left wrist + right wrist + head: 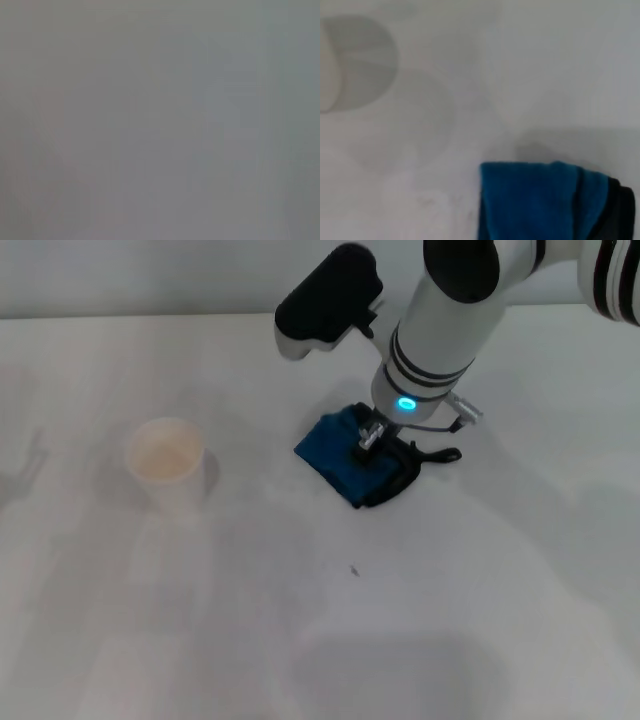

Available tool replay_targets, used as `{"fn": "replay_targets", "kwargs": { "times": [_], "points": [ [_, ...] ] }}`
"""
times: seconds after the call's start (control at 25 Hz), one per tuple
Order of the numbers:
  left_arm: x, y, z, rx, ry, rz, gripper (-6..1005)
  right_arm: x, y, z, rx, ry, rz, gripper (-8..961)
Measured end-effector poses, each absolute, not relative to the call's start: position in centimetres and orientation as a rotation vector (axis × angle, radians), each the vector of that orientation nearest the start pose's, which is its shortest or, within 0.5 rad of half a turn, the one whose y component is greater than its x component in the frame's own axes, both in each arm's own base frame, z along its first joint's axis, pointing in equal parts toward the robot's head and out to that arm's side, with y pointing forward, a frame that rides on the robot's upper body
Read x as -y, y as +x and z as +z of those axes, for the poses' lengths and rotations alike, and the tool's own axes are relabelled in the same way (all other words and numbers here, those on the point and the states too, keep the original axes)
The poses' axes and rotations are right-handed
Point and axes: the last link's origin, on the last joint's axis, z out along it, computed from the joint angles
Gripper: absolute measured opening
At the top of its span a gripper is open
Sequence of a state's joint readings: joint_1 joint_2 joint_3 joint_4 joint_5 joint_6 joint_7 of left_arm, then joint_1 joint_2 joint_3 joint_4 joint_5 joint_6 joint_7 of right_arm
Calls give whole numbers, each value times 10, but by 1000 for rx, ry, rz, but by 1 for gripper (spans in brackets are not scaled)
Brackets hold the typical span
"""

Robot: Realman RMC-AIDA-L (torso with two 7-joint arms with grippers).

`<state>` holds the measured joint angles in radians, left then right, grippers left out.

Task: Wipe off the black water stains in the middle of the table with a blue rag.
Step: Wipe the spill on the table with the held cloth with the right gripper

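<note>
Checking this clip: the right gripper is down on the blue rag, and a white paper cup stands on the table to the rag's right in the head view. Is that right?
Not quite. The head view shows the paper cup to the left of the blue rag, not its right. The rest holds: the right gripper is down on the rag, on the white table.

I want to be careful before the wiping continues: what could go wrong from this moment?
The right gripper presses on the blue rag near its black edge, so the cloth may bunch or slip out. A small dark speck lies nearer the robot, beyond the rag; a short stroke could miss it. A wide sweep toward the robot's left might hit the paper cup.
</note>
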<state>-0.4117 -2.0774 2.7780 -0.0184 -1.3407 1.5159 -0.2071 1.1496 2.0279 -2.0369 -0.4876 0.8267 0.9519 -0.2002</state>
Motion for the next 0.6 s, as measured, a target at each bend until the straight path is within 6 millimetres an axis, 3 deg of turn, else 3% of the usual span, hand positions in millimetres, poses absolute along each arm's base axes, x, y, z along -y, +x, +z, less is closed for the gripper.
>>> {"fn": "replay_targets", "kwargs": {
  "times": [0.6],
  "points": [
    [-299, -335, 31, 315, -1503, -799, 887, -377, 142, -117, -851, -2720, -799, 56]
  ]
}}
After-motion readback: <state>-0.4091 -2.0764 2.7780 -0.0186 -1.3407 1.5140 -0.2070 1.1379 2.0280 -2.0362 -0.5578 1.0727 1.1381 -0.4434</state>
